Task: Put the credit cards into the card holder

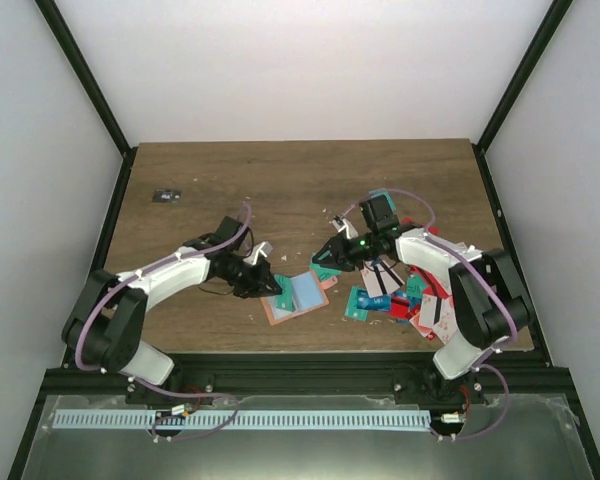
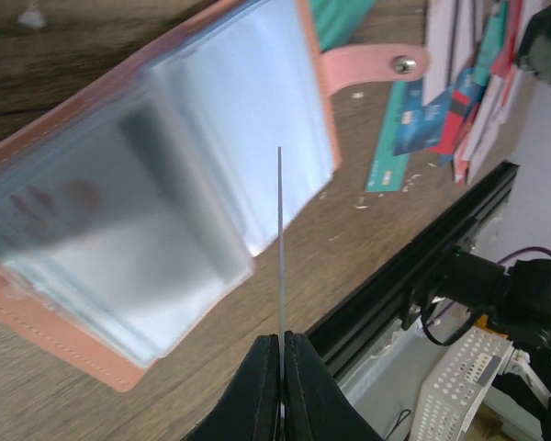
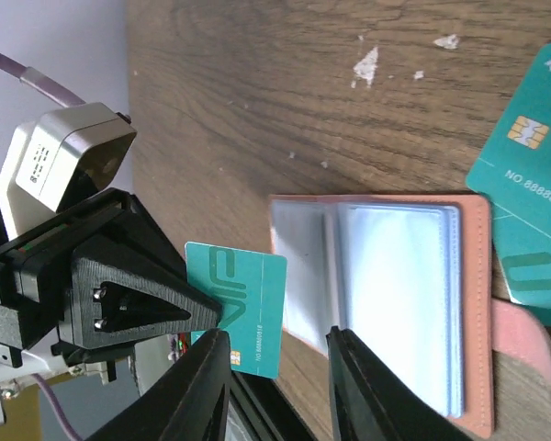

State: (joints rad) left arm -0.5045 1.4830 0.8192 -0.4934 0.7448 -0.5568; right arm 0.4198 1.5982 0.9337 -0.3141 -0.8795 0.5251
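Note:
The salmon-pink card holder lies open on the table, its clear blue-grey pockets facing up and its snap tab pointing toward the card pile. My left gripper is shut on a teal credit card, seen edge-on in the left wrist view and held upright over the holder's left pocket page. My right gripper hovers above the holder with its jaws open and nothing between them. More credit cards in teal, red, white and blue lie heaped to the right.
Two teal cards lie beside the holder's far side. A small dark object sits at the back left of the table. A black rail runs along the table's near edge.

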